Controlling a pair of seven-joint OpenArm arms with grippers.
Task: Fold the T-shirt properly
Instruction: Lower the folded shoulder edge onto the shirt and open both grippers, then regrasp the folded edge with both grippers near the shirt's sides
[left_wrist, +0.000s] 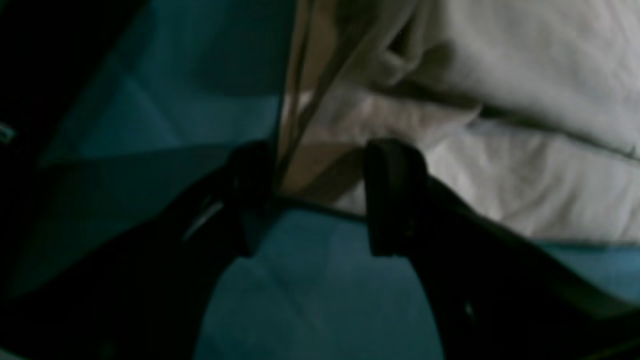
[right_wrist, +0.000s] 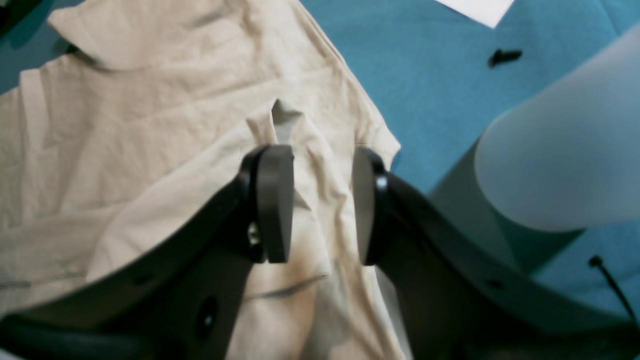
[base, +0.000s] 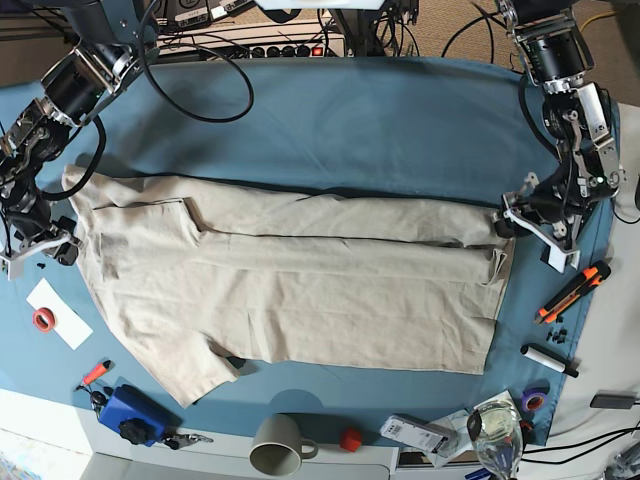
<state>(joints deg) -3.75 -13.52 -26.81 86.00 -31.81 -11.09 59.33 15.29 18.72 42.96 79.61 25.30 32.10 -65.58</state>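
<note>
Both grippers (base: 512, 222) (base: 70, 245) are open. If the shirt (base: 290, 300) is pinched through one layer, the fold may be skewed.

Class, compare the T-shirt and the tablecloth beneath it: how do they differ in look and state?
The T-shirt is beige, while the tablecloth is blue-teal.
The T-shirt is partly folded over itself and creased, whereas the tablecloth lies spread out underneath.
The T-shirt covers only part of the work area; the tablecloth reaches beyond it on several sides.
Both look like plain cloth, without a bold pattern.
</note>
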